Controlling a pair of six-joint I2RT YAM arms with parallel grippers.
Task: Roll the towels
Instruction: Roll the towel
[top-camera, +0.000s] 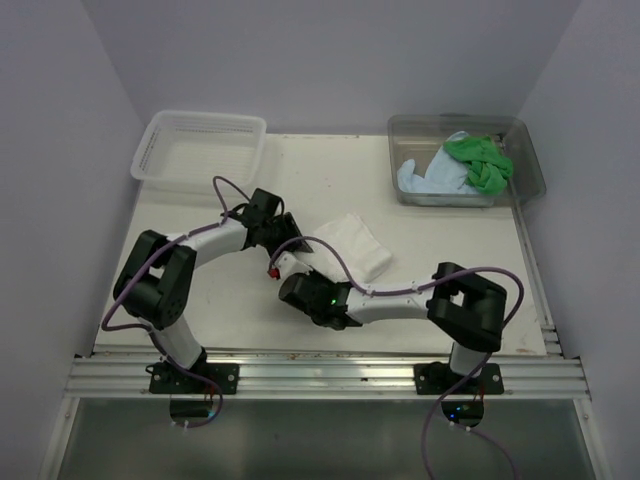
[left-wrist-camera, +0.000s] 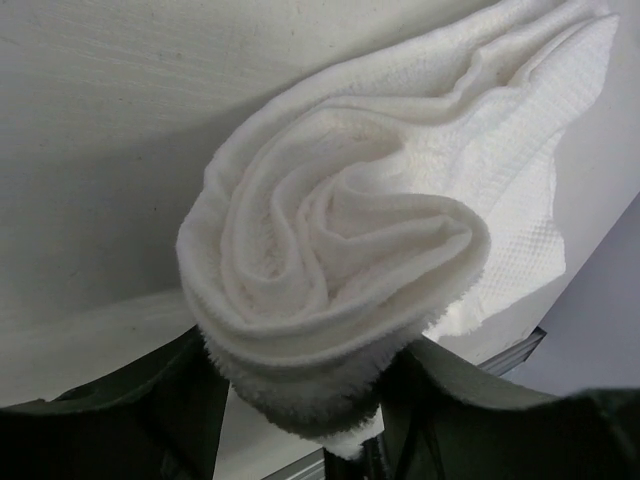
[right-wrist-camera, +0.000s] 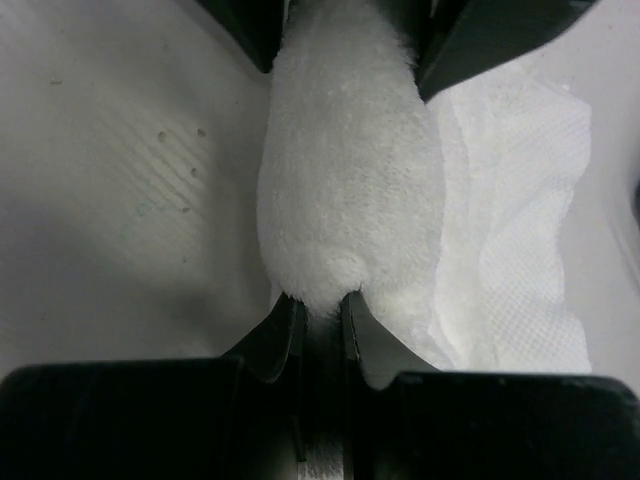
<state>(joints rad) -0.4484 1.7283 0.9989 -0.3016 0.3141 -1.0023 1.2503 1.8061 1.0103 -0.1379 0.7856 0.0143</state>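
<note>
Only one end of your white towel (left-wrist-camera: 340, 230) is gripped: left gripper (left-wrist-camera: 305, 388) half open, clasping the rolled end; right gripper (right-wrist-camera: 320, 314) nearly closed, pinching the same end.

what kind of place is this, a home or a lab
Most likely a robot lab test cell: plain white walls box in a white table, and two black-and-white robot arms are bolted to an aluminium rail at its near edge.
</note>
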